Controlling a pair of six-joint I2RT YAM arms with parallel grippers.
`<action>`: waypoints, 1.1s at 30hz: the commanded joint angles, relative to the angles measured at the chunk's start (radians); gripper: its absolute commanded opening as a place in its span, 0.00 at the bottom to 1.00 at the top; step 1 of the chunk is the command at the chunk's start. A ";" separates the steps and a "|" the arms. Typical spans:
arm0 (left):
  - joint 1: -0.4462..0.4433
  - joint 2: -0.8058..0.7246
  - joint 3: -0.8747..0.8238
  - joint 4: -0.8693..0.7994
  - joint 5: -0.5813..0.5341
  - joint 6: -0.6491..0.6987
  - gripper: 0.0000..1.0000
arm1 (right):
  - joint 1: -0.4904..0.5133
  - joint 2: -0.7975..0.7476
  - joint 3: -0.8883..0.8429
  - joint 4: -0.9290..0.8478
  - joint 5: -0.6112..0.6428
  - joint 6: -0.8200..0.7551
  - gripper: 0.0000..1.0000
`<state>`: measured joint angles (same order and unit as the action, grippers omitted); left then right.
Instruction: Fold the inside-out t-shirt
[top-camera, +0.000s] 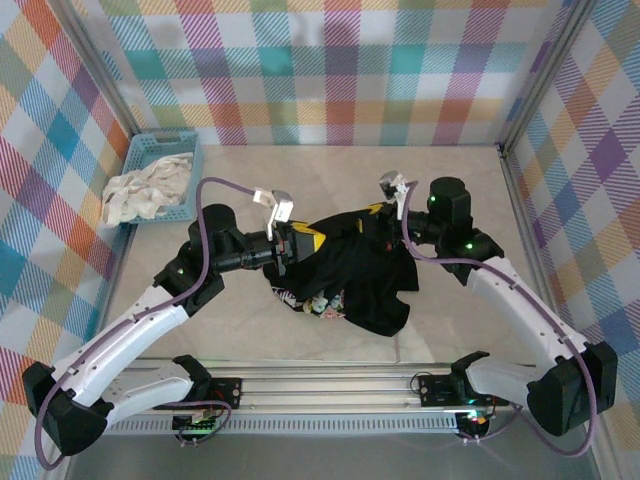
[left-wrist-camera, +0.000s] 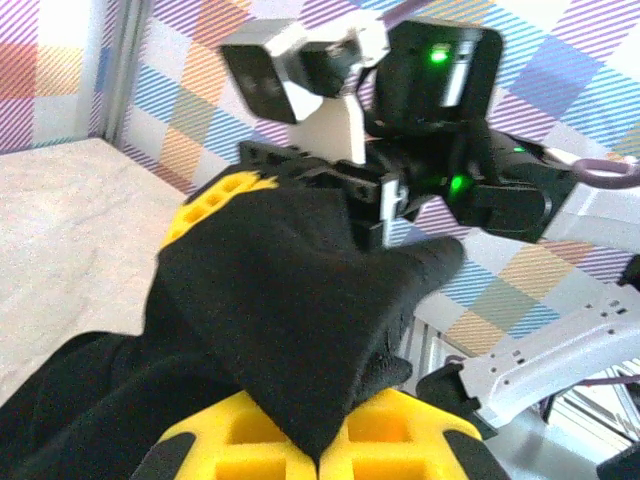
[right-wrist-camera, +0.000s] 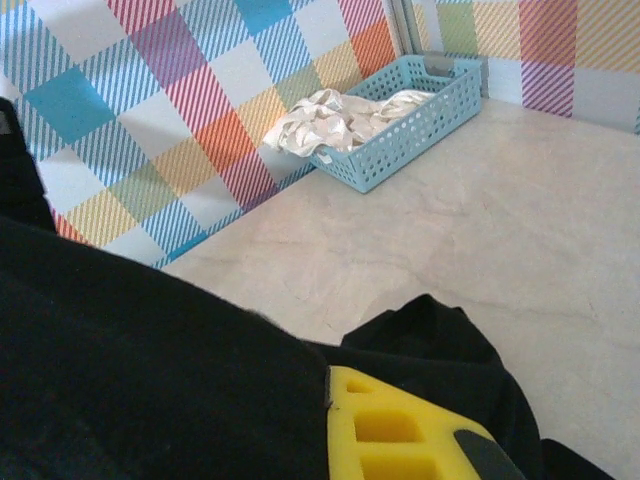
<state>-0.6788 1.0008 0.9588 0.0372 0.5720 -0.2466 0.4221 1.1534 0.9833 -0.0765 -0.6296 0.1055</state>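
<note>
The inside-out t-shirt (top-camera: 360, 275) is a black crumpled heap in the middle of the table, with a small multicoloured print (top-camera: 308, 300) at its near left edge. My left gripper (top-camera: 303, 243) is at the heap's left top. In the left wrist view its yellow fingers (left-wrist-camera: 400, 440) are shut on a peak of black cloth (left-wrist-camera: 290, 300). My right gripper (top-camera: 380, 212) is at the heap's far right corner. One of its yellow fingers (right-wrist-camera: 400, 430) shows beside black cloth (right-wrist-camera: 150, 380), which hides the other; it is closing on the shirt. The two grippers face each other closely.
A blue basket (top-camera: 190, 150) holding a white-cream cloth (top-camera: 145, 190) stands at the far left by the checked wall; it also shows in the right wrist view as the blue basket (right-wrist-camera: 440, 110). Bare beige table (top-camera: 300, 180) lies behind the shirt. Checked walls close in three sides.
</note>
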 joint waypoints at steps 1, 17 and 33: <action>0.010 -0.027 -0.006 0.095 0.067 -0.020 0.00 | -0.004 0.022 0.042 -0.006 -0.019 0.027 0.09; 0.026 0.092 0.083 -0.188 -0.457 -0.056 0.22 | -0.002 0.084 -0.025 0.447 -0.334 0.364 0.00; -0.018 0.093 0.077 -0.243 -0.455 0.023 0.59 | 0.020 0.137 -0.026 0.511 -0.298 0.402 0.00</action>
<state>-0.6853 1.0790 1.0054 -0.1890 0.1287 -0.2649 0.4328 1.2823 0.9478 0.3862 -0.9001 0.5167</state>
